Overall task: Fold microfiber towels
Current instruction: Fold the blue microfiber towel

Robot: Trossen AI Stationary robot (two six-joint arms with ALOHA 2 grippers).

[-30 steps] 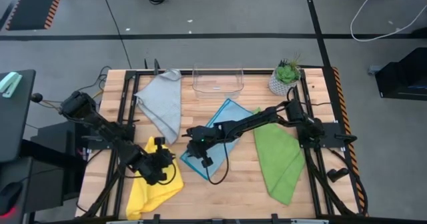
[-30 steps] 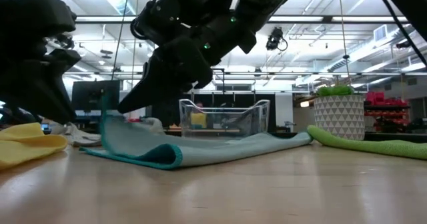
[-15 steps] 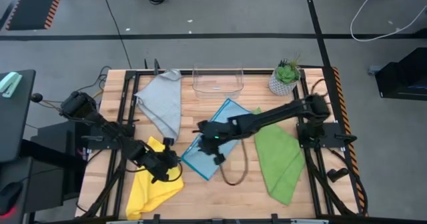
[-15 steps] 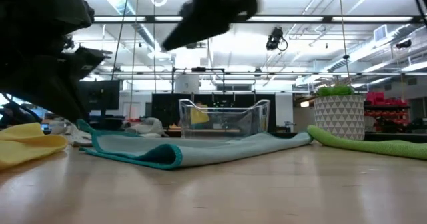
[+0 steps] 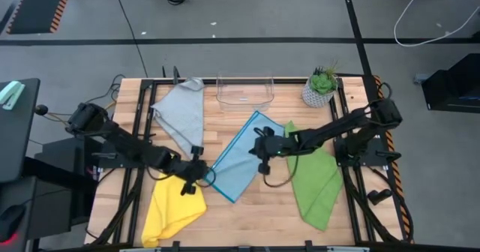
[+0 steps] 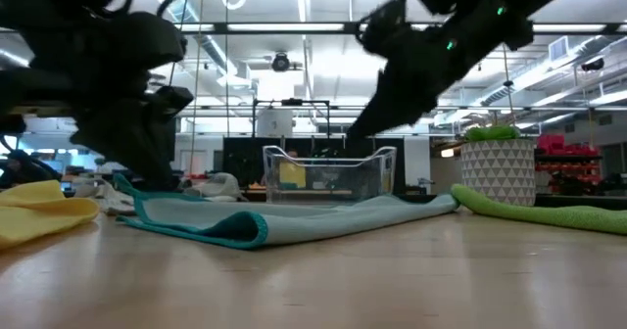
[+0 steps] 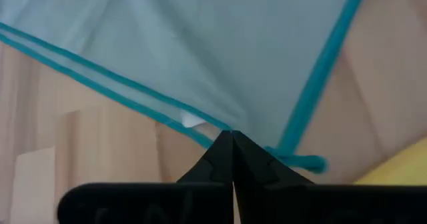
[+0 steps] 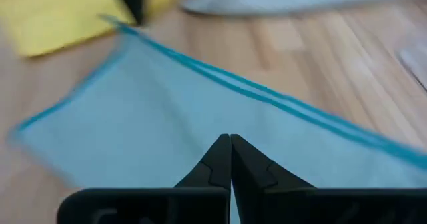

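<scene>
Now your left tool point(image 5: 201, 170) pinches the light blue towel point(image 5: 241, 156) at its corner nearest the yellow towel point(image 5: 169, 207); your right tool point(image 5: 263, 141) is shut and empty above the towel — uneven lifting could skew the fold.

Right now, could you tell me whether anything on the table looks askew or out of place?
The light blue towel lies skewed across the table, its corner overlapping the green towel; the yellow towel sits rumpled and lies close to the table edge.
</scene>
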